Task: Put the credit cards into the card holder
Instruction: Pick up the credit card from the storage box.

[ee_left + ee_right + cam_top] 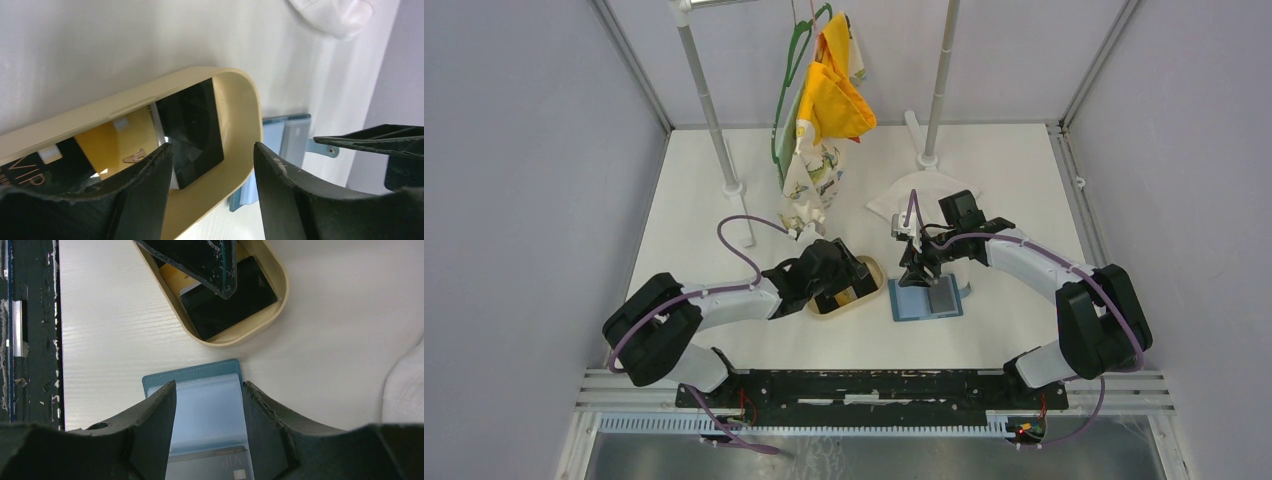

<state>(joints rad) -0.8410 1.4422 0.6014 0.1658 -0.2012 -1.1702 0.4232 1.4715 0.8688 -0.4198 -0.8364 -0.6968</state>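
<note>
The tan oval tray (876,270) holds a black credit card (195,120) lying over a gold card (117,140); a second black card (30,172) shows at its far end. My left gripper (212,147) is open and over the tray, both fingers short of its end wall. The blue card holder (909,305) lies open to the right of the tray. One dark card (215,462) sits in a clear sleeve of the holder. My right gripper (209,385) is open, well above the holder's back left edge.
A white cloth (924,195) lies behind the holder. Yellow and patterned garments (834,90) hang from a rack with two poles (714,110) at the back. The black rail (874,385) runs along the near edge. Grey walls enclose the table.
</note>
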